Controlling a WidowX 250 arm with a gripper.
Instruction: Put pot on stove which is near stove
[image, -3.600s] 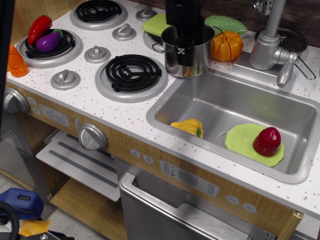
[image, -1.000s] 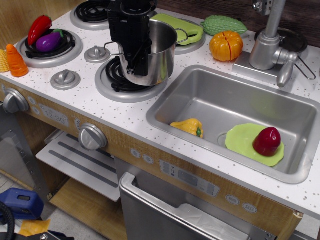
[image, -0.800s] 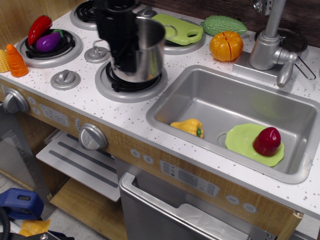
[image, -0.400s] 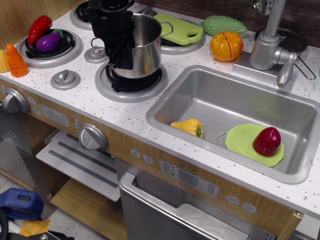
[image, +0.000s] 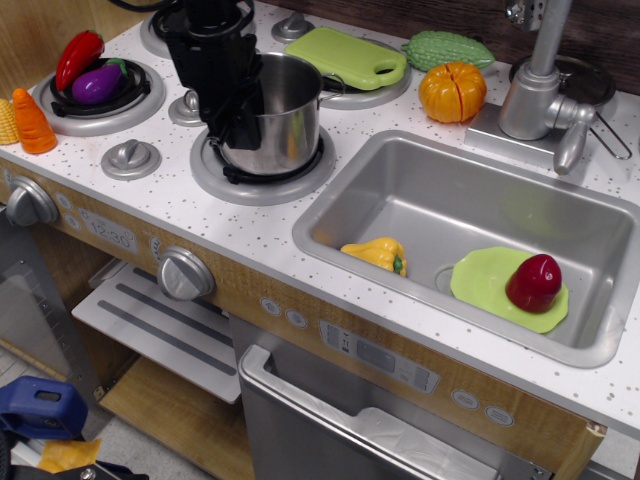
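Note:
The shiny steel pot (image: 287, 118) stands upright on the front right stove burner (image: 250, 188), next to the sink; the black coil shows under its base. My black gripper (image: 236, 115) comes down from above and is shut on the pot's left rim, one finger inside and one outside. The gripper body hides the pot's left side and its left handle. The pot's right loop handle points toward the green cutting board.
A green cutting board (image: 346, 57) lies on the back right burner. An eggplant (image: 97, 83) and a red pepper (image: 78, 55) sit on the left burner, a carrot (image: 32, 122) beside it. The sink (image: 440, 190) holds a yellow pepper (image: 376, 254) and a green plate (image: 487, 288). A pumpkin (image: 452, 92) stands by the faucet (image: 535, 90).
The pot was carried from the back right, by the cutting board, left and forward over the front right burner, then lowered from a tilt until it sits level on the coil.

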